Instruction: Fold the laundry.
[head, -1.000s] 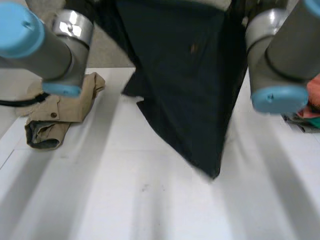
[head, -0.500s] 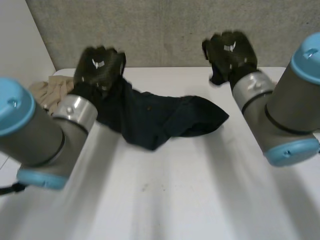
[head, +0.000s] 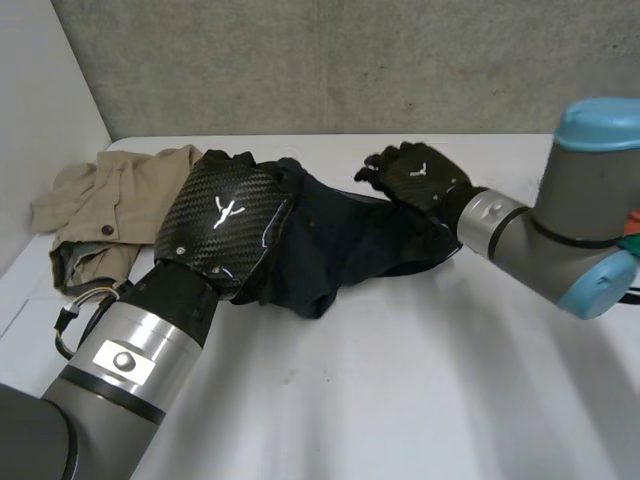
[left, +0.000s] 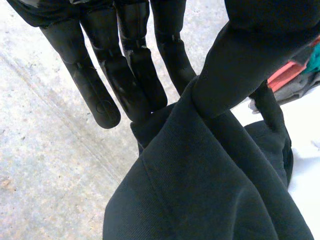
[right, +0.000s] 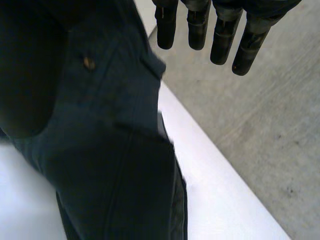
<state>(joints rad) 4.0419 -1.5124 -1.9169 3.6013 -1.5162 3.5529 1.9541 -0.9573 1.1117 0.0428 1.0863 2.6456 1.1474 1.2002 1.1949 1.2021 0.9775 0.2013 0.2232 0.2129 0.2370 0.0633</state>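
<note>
One white table (head: 400, 400) carries one pair of dark trousers (head: 340, 240), bunched at its far middle, just beside one beige garment (head: 110, 200) and well apart from one heap of coloured clothes (left: 295, 72). Two hands: the left hand (head: 225, 225) is on the trousers' left end, pinching a fold between thumb and straight fingers (left: 100, 85); the right hand (head: 415, 180) is over the right end, its fingers (right: 220, 40) straight and holding nothing. Risk: with only one pinch, a pull would likely drag the bunch askew, perhaps onto the beige garment, and set creases.

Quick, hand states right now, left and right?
Left hand: shut on the dark garment, pinched between thumb and straight fingers.
Right hand: at the garment's other end; open, holding nothing.
</note>
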